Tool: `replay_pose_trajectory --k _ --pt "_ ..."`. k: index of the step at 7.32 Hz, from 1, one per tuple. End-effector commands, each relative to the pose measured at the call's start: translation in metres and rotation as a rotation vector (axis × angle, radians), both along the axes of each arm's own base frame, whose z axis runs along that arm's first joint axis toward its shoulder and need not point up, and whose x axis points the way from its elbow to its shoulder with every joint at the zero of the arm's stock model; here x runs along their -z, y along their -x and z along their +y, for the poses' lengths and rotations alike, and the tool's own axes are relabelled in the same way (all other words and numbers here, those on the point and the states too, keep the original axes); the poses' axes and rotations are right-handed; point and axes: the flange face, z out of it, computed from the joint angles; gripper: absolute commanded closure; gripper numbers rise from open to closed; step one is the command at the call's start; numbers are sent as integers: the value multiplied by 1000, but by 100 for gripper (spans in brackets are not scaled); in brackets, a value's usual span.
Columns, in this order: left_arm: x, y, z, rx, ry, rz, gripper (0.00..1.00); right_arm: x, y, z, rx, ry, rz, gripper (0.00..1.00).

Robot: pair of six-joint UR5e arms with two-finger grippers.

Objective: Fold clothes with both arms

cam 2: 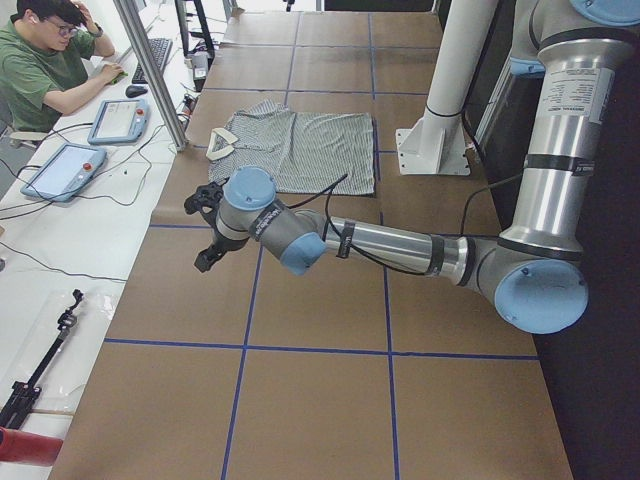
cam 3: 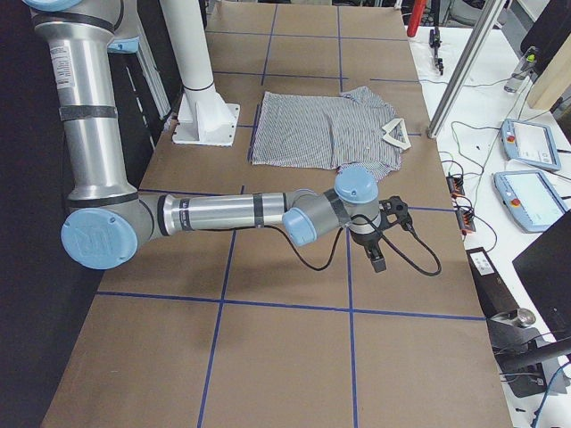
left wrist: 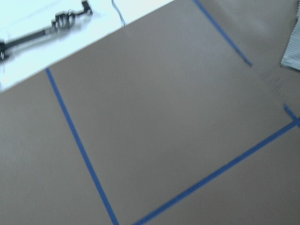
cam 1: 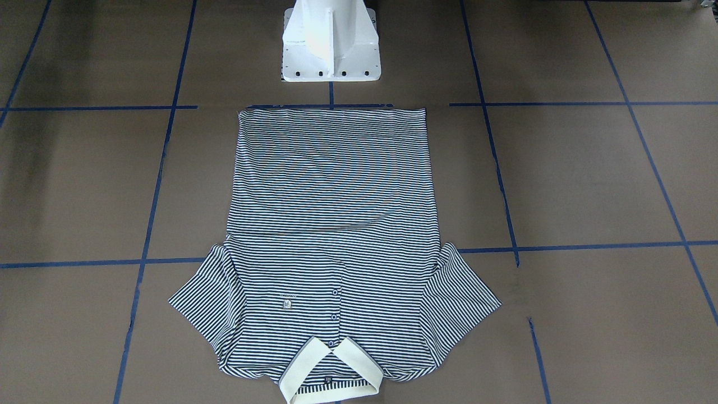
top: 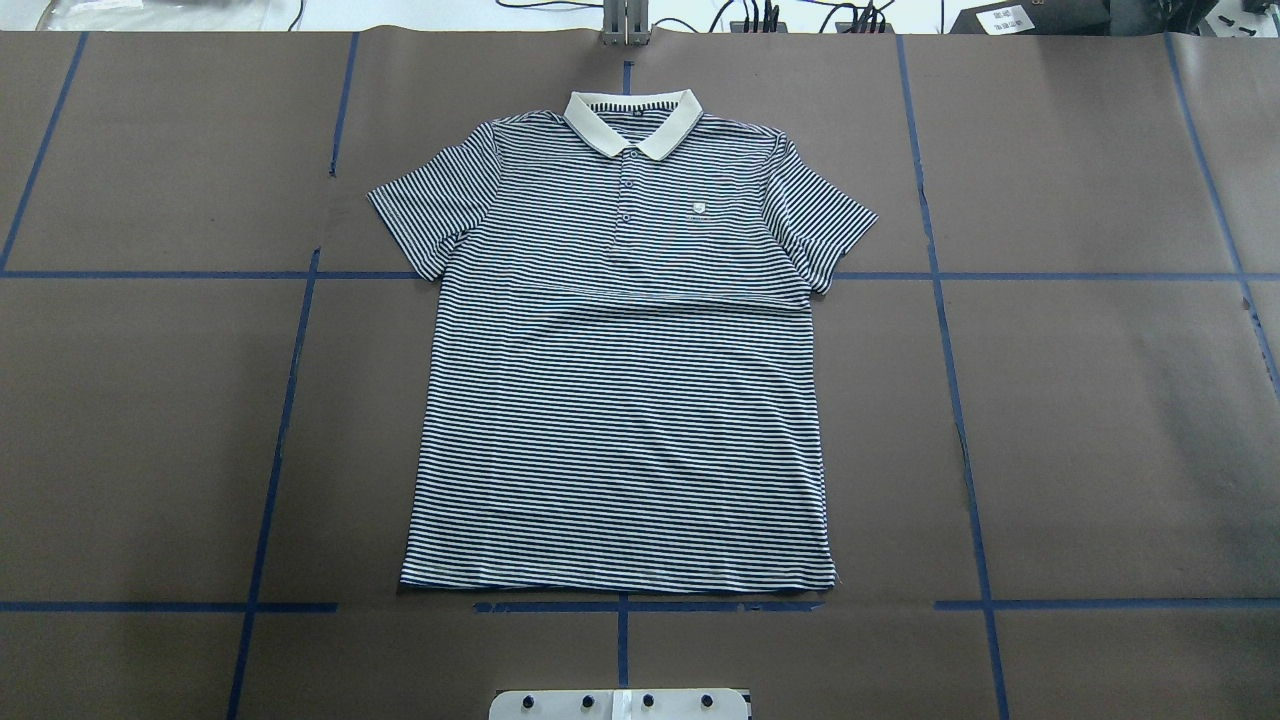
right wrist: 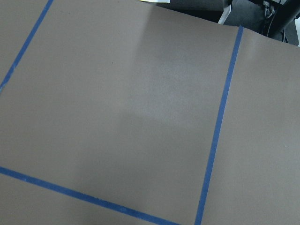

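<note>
The striped polo shirt (top: pixel 620 400) lies flat and face up in the middle of the table, sleeves spread, cream collar (top: pixel 632 122) at the far edge and hem towards the robot's base. It also shows in the front view (cam 1: pixel 331 213). My left arm reaches out low over bare table well to the shirt's side, and I cannot tell whether the left gripper (cam 2: pixel 205 238) is open or shut. On the opposite side my right gripper (cam 3: pixel 378 253) hangs over bare table, and its state cannot be told either. Neither gripper touches the shirt.
Brown paper with blue tape lines (top: pixel 960 400) covers the table. The white pedestal base (cam 1: pixel 331 45) stands behind the shirt's hem. A person (cam 2: pixel 45 60) sits at a side desk with tablets (cam 2: pixel 65 170). A metal post (cam 2: pixel 150 70) stands at the table edge.
</note>
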Motion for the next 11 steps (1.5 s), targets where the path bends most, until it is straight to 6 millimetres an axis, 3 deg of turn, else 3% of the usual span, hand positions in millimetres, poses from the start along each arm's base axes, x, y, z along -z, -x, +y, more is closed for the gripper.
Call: replay_pose_trajectory --k 1,2,3,4,5,6,7,9,10,11 --pt "15 -2 -22 17 -34 20 0 28 43 -13 -57 -17 -102 0" --pt "20 -3 -22 19 -39 25 0 65 100 -27 -34 -41 -173 2" --pt "20 -9 -22 10 -54 26 0 89 158 -28 -34 23 -233 9" --pt "23 -10 -22 7 -59 28 0 121 211 -33 -131 76 -263 2" --pt "25 -10 -22 6 -65 27 0 148 274 -32 -203 103 -283 2" --pt "26 -15 -23 -1 -65 28 0 158 317 -34 -233 89 -247 8" --pt "27 -19 -23 -7 -68 28 0 159 340 -41 -249 98 -232 19" --pt "28 -20 -23 -9 -70 28 0 132 376 -50 -276 123 -169 46" --pt "27 -20 -23 -9 -68 28 0 122 388 -47 -267 123 -142 48" --pt "27 -20 -23 -9 -68 28 0 128 405 -47 -263 112 -132 48"
